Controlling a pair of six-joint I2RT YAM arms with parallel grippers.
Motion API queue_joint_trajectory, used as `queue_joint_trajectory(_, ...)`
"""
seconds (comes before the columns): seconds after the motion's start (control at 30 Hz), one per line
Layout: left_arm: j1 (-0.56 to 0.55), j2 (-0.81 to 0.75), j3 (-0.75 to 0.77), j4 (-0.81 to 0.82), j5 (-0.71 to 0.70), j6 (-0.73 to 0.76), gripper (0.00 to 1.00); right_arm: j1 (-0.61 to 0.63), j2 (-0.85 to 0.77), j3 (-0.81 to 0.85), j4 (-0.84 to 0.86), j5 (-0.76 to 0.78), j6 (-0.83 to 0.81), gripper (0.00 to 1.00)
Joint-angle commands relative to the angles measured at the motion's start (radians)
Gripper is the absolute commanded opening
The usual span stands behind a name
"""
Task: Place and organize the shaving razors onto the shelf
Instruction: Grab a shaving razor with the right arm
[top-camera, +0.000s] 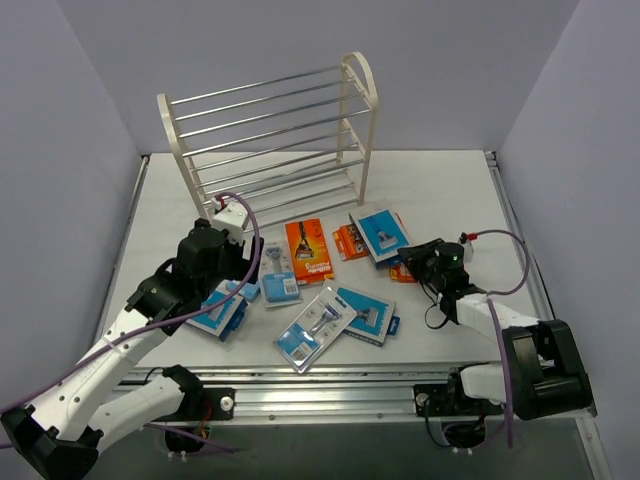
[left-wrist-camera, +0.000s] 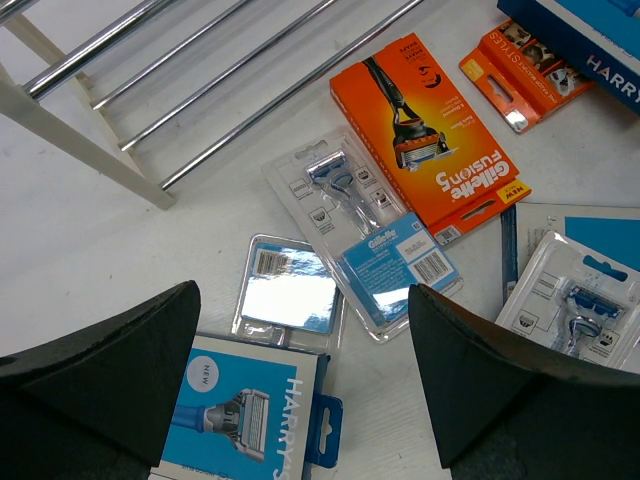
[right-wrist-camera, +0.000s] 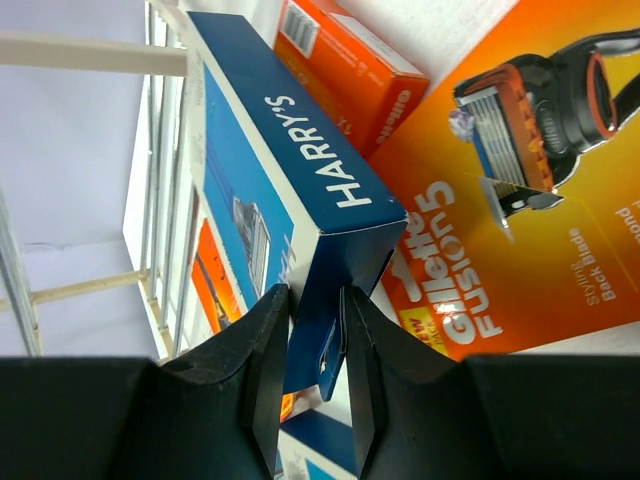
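Right gripper (right-wrist-camera: 310, 300) is pinching the hang tab of the dark blue cardboard Harry's box (right-wrist-camera: 290, 150), which is lying across flat orange Gillette packs (right-wrist-camera: 520, 200), near the white chrome-rod shelf (top-camera: 270, 140). Left gripper (left-wrist-camera: 303, 295) is hovering wide open over a clear plastic blister pack (left-wrist-camera: 365, 235).

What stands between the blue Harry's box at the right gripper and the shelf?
Nothing visible does. The blue Harry's box lies partly over flat orange packs, and only bare table separates it from the shelf and its open front.
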Motion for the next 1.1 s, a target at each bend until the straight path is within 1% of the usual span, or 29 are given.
queue_joint_trajectory(0.0,-0.007,-0.018,0.044,0.012,0.005,-0.011,0.94,-0.004,-0.076,0.056,-0.074,0.018,-0.025,0.00)
queue_joint_trajectory(0.57,-0.010,-0.087,0.036,0.024,-0.027,-0.011,0.94,-0.002,-0.182,0.128,-0.186,-0.040,-0.047,0.00)
queue_joint_trajectory(0.8,-0.011,-0.111,0.032,0.030,-0.054,-0.013,0.94,0.001,-0.180,0.165,-0.200,-0.069,-0.056,0.00)
queue_joint_trajectory(1.07,-0.011,-0.159,0.021,0.041,-0.115,-0.011,0.94,0.009,-0.153,0.275,-0.241,-0.134,-0.103,0.00)
